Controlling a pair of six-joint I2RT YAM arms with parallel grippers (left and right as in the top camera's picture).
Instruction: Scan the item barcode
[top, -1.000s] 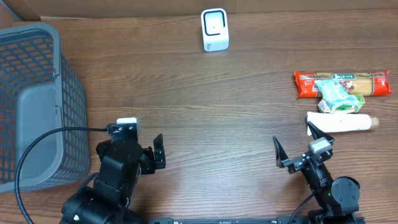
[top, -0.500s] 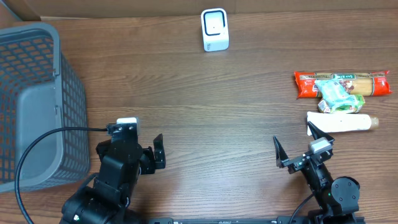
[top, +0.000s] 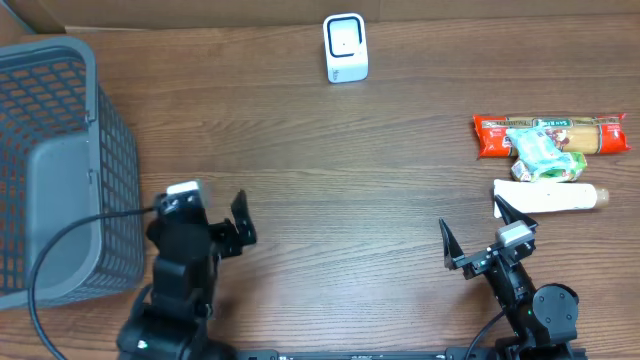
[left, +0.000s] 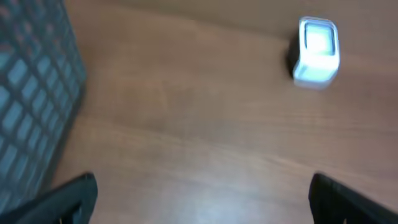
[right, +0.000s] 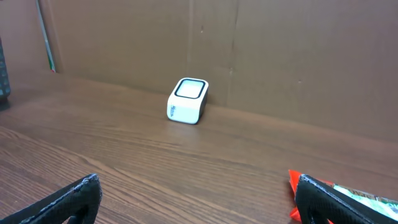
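Though small, red pkt (top: 490, 137) print illegible.

A brown wood-grain tabletop (top: 330, 170) is filling the overhead view, its grain running left to right. Along its far edge a brown cardboard wall (right: 280, 56) is standing upright, its panels meeting at vertical seams. Soft, even light is falling across the wood, giving a faint sheen and casting only weak shadows. In the left wrist view the wood is showing blurred.

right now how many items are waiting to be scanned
3, all on the right: red packet, green packet overlapping it, white tube just below in the overhead view. None seem hidden.
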